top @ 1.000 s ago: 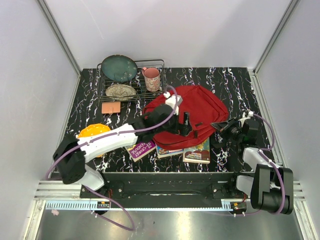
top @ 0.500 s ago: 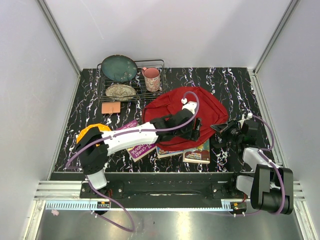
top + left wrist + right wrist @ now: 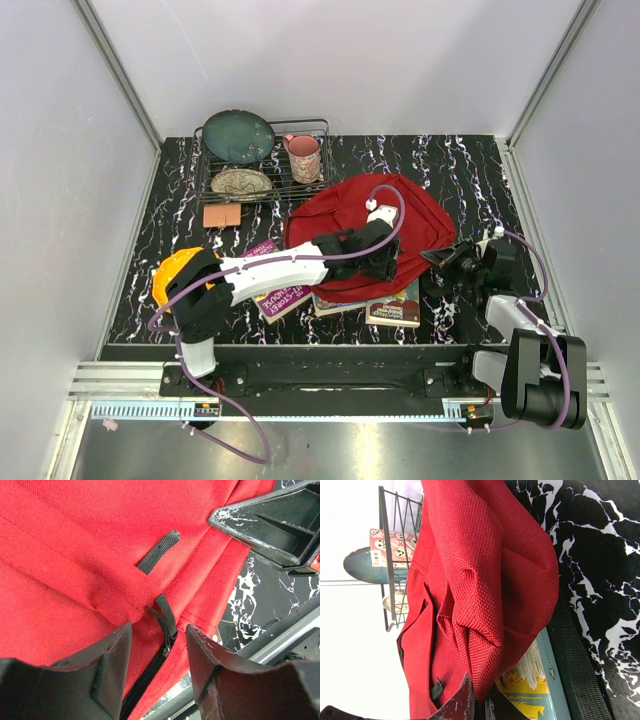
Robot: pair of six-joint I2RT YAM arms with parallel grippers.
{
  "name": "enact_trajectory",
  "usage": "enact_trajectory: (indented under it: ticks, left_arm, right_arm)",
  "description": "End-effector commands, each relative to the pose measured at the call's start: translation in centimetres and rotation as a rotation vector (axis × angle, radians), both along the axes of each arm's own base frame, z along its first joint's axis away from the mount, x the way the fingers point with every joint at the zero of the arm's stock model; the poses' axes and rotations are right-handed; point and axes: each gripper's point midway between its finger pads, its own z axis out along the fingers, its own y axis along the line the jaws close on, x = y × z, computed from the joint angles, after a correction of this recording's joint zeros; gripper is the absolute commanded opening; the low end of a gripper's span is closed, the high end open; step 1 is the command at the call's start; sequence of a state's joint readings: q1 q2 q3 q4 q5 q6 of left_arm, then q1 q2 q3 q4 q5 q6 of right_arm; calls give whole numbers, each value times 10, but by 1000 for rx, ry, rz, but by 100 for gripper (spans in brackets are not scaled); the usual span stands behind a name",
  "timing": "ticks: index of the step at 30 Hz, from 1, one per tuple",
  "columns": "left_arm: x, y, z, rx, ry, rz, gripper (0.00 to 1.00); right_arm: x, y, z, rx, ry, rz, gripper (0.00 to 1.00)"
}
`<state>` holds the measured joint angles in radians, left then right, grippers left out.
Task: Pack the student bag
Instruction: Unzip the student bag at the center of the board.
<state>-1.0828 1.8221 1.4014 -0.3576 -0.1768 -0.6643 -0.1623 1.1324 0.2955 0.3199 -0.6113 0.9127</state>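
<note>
Job now: unzip big dark-red cloth backpack (image 3: 415, 205). Left gripper (image 3: 159, 630), jaws apart, straddles black zip pull (image 3: 165, 611); squeeze tab middle, tug along zip. Right gripper (image 3: 479, 702) pinches bag edge.

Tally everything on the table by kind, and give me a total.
bag: 1
books: 3
plates: 2
mug: 1
rack: 1
pad: 1
orange round thing, partly hidden by the left arm: 1
Total: 10
</note>
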Motion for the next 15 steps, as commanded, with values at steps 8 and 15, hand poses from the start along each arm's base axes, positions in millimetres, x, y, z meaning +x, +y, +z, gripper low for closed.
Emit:
enact_trajectory:
  ticks: [8, 15]
  left_arm:
    - [11, -10, 11, -18, -10, 70, 45]
    - [9, -9, 1, 5, 2, 65, 41]
  right_arm:
    - [4, 11, 25, -15, -91, 78, 4]
    - [3, 11, 25, -18, -88, 78, 3]
